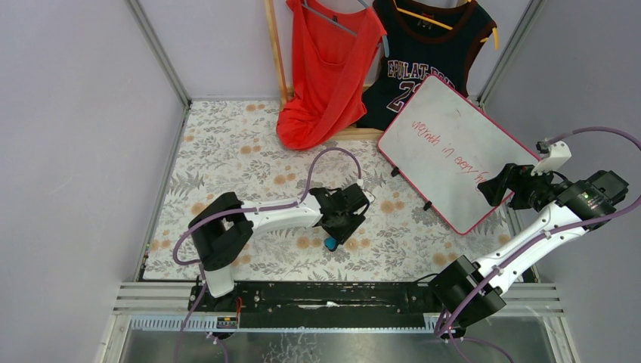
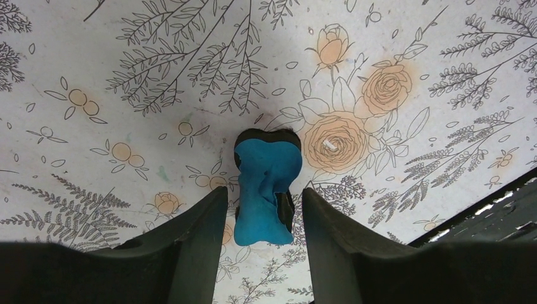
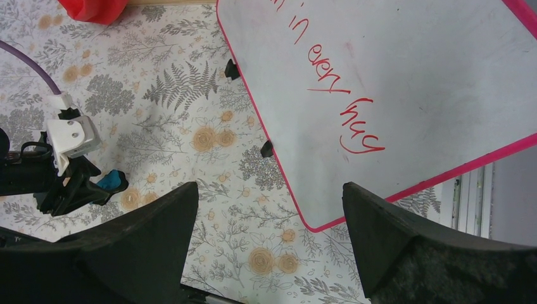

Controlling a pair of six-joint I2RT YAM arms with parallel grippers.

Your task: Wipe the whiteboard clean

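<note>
While my left gripper hangs open astride the blue eraser and my right gripper hovers open over the whiteboard at the far right of the table, I fear an off-centre squeeze could flick the eraser away.

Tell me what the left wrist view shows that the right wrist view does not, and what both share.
Only the left wrist view shows the blue eraser close up, with its black layer, between the open jaws of the left gripper. Only the right wrist view shows the whiteboard, its red handwriting, two black feet and a red garment. Both show the eraser and the floral tablecloth.
</note>
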